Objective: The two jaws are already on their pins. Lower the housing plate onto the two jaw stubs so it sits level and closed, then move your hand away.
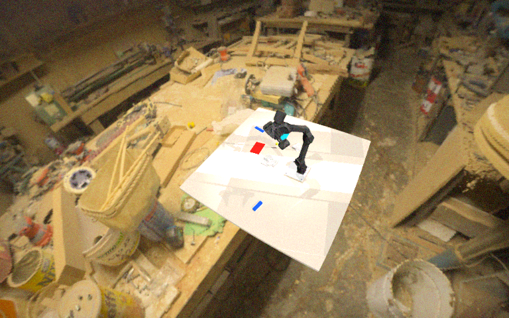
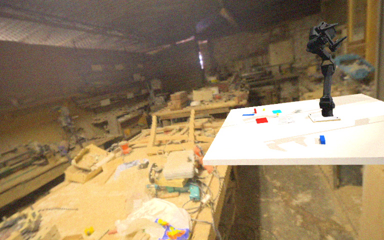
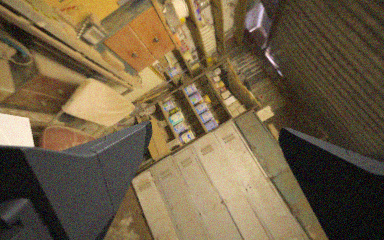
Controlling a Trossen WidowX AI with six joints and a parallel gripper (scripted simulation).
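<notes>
A small white and grey assembly lies low on the white table top, beside the red square. It is too small and pale to tell the housing plate from the jaws and stubs, or whether the plate sits level and closed. A separate small pale grey piece lies farther back, nearer the arm's side. My gripper is open and empty, high above the table and well away from the assembly. Its fingers point away from the table, and the wrist view shows only the room between them.
A red square and a cyan patch lie on the white table. A blue block stands nearer the front. A blue strip, a red piece and small yellow pieces are farther back.
</notes>
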